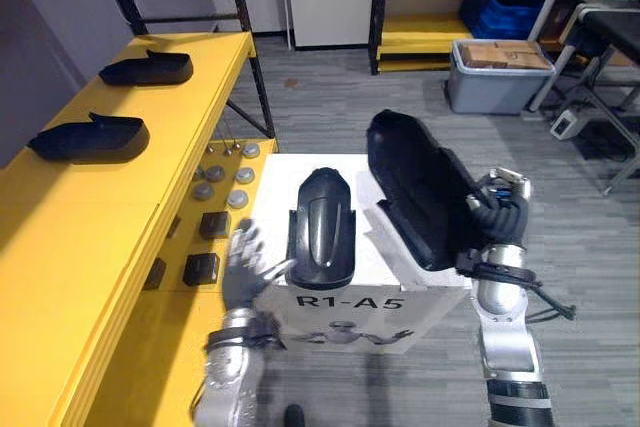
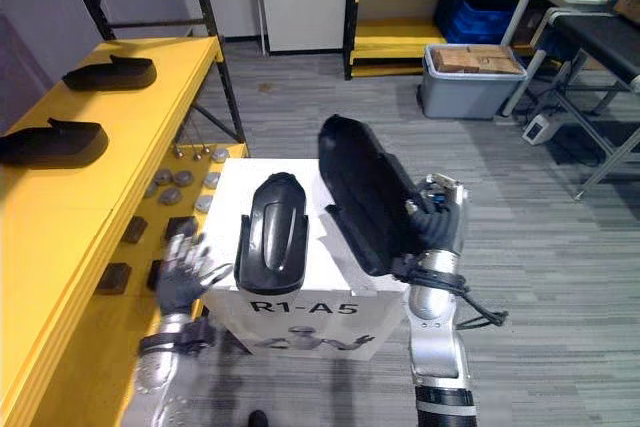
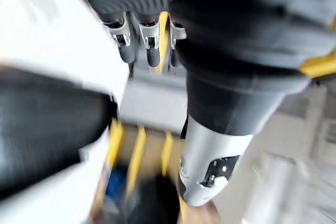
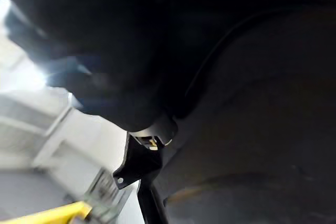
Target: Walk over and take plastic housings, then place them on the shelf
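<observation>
Gripping housing (image 1: 420, 187) over box (image 1: 290, 169) rt edge: rt robot hand (image 1: 497, 209); lt robot hand (image 1: 243, 267) splayed at lt edge

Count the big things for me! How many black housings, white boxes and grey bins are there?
Black housings: 4, one held up by the right hand
White box: 1
Grey bin: 1
Total: 6

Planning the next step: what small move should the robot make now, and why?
Probably swing the right hand with its lifted housing left toward the yellow shelf: it is held up over the white box, and the shelf has bare space.
</observation>
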